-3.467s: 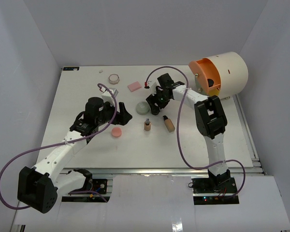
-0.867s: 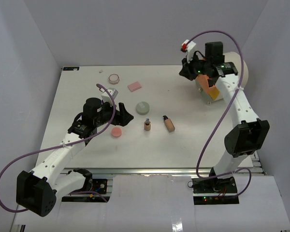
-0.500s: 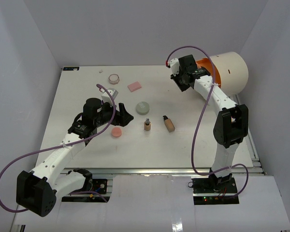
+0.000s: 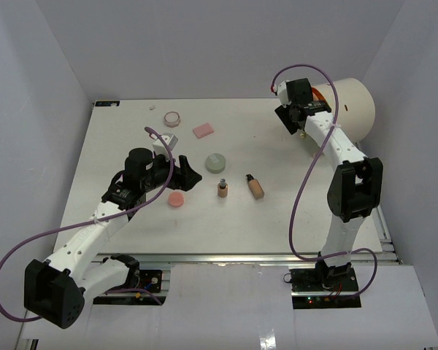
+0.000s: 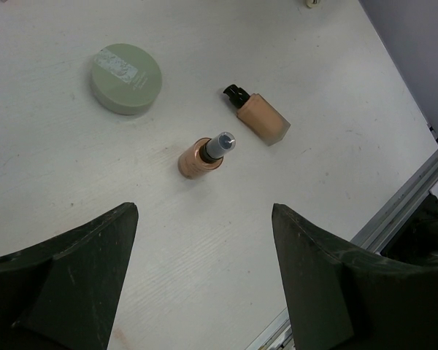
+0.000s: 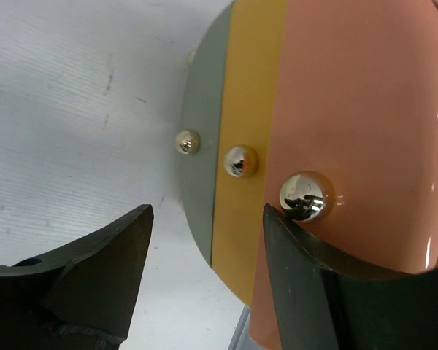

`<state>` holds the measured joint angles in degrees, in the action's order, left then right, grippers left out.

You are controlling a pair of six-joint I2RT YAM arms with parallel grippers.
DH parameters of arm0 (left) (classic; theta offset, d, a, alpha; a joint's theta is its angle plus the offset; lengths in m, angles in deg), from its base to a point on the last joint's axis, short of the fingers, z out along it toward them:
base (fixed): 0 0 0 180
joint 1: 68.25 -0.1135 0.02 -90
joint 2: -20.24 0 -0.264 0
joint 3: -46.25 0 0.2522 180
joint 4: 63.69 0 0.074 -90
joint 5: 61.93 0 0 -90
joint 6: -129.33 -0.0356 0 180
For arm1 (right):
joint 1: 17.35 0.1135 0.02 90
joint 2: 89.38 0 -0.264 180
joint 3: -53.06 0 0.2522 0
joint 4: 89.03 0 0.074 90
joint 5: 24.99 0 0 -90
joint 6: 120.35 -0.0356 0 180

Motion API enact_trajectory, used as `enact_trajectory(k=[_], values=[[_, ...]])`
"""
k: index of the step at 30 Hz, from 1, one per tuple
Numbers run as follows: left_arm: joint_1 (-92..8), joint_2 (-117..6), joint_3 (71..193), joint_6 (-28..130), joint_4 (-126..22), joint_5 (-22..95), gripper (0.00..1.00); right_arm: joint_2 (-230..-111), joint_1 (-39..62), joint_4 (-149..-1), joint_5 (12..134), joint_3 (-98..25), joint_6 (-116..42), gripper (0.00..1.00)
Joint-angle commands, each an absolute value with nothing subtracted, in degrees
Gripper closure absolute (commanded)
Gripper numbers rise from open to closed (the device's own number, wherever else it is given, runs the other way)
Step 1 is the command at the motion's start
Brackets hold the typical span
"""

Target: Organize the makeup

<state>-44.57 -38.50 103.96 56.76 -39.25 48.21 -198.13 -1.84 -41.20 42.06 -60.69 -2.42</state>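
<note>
Currently, a beige tube [image 5: 257, 115] is lying flat on the tabletop [image 4: 226, 226] beside the grey-green compact [image 5: 125, 78], cap pointing away from the arm bases. Just left of the compact, the left gripper [image 5: 203, 222] is hovering released; the right gripper [image 6: 204, 222], well away, is gaping empty at the cream case [image 6: 350, 95].

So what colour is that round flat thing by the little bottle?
Pale green compact, clearest in the left wrist view.

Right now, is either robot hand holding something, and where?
Nothing is held. The left gripper hangs open above the table; the right gripper is open, facing the drum-shaped case.
</note>
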Motion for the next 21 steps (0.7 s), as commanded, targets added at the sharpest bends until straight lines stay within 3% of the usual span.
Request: enact_trajectory(k=[1, 10, 12, 17, 21], values=[[-44.79, -36.8, 103.61, 56.73, -40.43, 49.02, 0.15, -195.41, -3.86, -43.95, 40.52, -63.97, -1.17, 0.26], [-44.79, -36.96, 103.61, 56.8, -40.52, 49.15, 0.15, -194.49, -7.29, -43.66, 42.5, -64.77, -1.3, 0.21], [-44.79, -36.97, 103.61, 56.75, -40.59, 49.42, 0.15, -193.11, -7.42, -40.57, 47.82, -64.77, -1.74, 0.21], [-44.79, -35.97, 102.91, 56.17, -42.57, 54.16, 0.15, -182.98, -8.17, -31.81, 93.55, -58.0, 3.13, 0.24], [-44.75, -34.28, 101.04, 56.15, -47.54, 60.3, 0.15, -169.38, -11.08, -42.0, 118.65, -40.99, 2.73, 0.3]])
